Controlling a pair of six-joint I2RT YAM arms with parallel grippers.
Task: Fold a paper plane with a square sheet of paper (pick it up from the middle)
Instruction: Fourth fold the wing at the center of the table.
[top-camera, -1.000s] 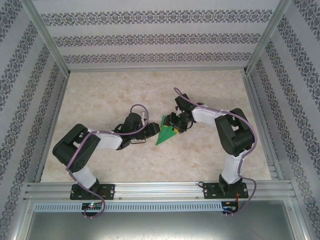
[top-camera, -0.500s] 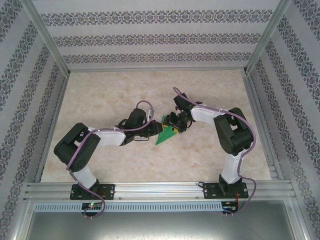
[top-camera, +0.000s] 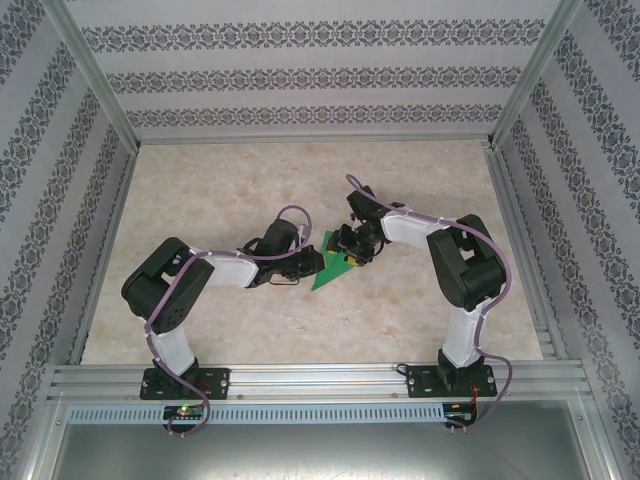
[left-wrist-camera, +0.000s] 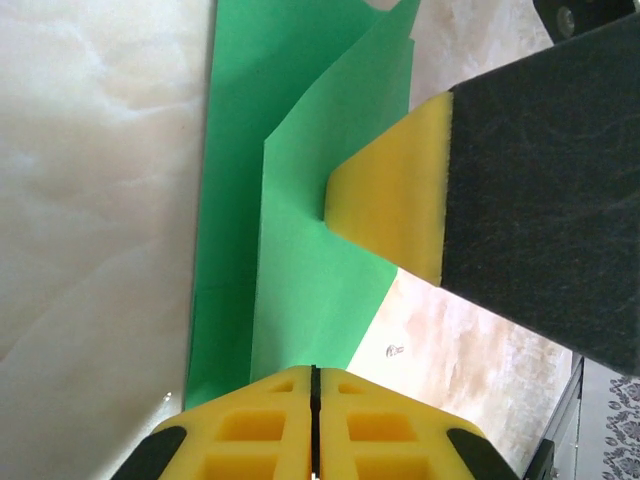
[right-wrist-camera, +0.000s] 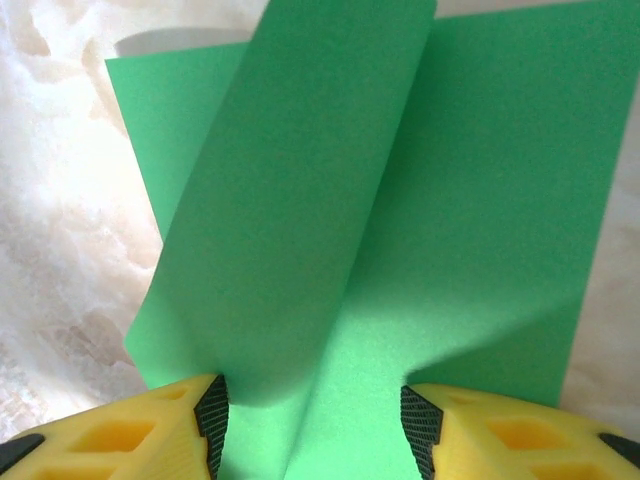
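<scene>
Marbled beige table (top-camera: 200, 190) in a booth with floral-striped walls (top-camera: 320, 75). The left gripper (left-wrist-camera: 313, 425), yellow foam pads pressed together, meets the edge of the sheet of paper (top-camera: 328, 272). The right gripper (right-wrist-camera: 315, 425), half spread, straddles its raised fold. The thin, matte, bright green sheet, partly folded to a point, lies mid-table.

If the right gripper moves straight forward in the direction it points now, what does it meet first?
The green paper: its raised fold stands between the open fingers of the right gripper, so it would likely push into that fold at once. Depth beyond is unclear.
</scene>
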